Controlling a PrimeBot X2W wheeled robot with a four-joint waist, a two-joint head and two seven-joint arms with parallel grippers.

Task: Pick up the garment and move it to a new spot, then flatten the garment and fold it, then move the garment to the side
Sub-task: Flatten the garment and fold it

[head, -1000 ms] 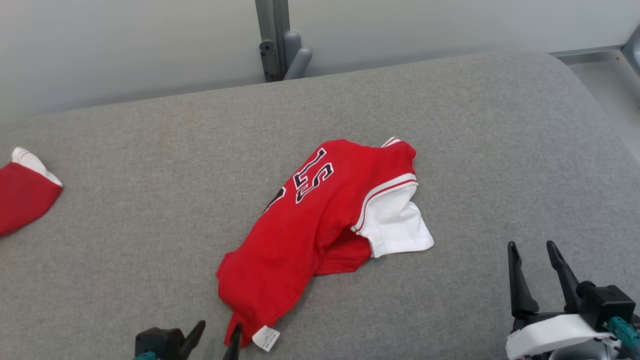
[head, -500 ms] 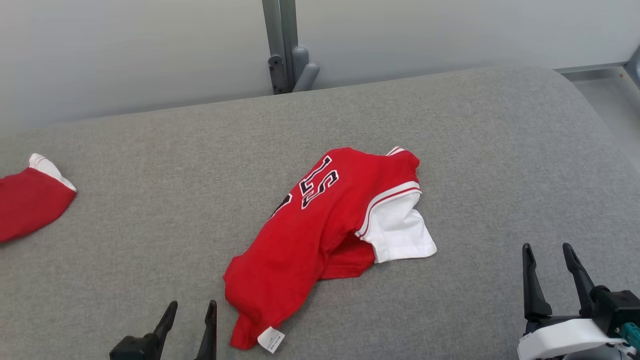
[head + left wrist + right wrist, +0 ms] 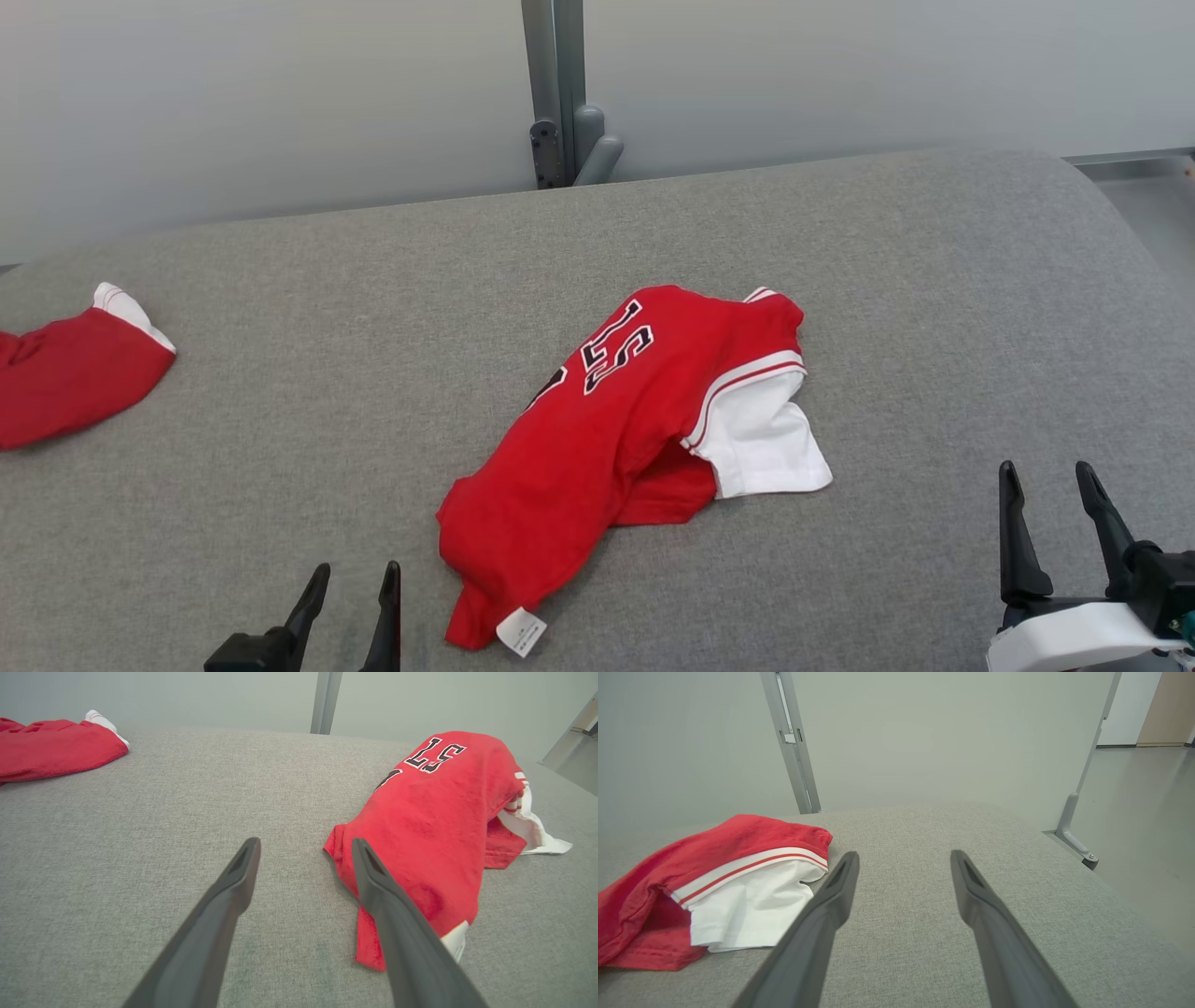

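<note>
Garment (image 3: 616, 439): red jersey with black-and-white lettering, crumpled in a heap near the middle of the grey padded surface (image 3: 280, 280); nothing holds it.
Far left: second red cloth (image 3: 75, 378) with a white edge, well apart from the garment.
Left gripper (image 3: 358, 569): jaws spread wide, empty, just left of the garment's near hem. In its wrist view one finger (image 3: 397, 924) overlaps the hem; contact cannot be told.
Near hem: white label (image 3: 521, 631) sticks out at the lowest corner.
White sleeve (image 3: 770, 439): pokes out on the garment's right side, partly tucked under the red body.
Right gripper (image 3: 1045, 469): jaws spread wide, empty, near the sleeve but apart from it.
Step (judged): pick-up not yet begun.
Risk 1: pinching only the label or a single layer; the cloth likely slips out or lifts lopsided.
Risk 2: clamping bunched layers; creases get locked in and flattening is harder.
Risk 3: fingertips pressing into the soft padding; they could snag the cover.
Risk 4: reaching for the left-hand cloth instead of the target.
</note>
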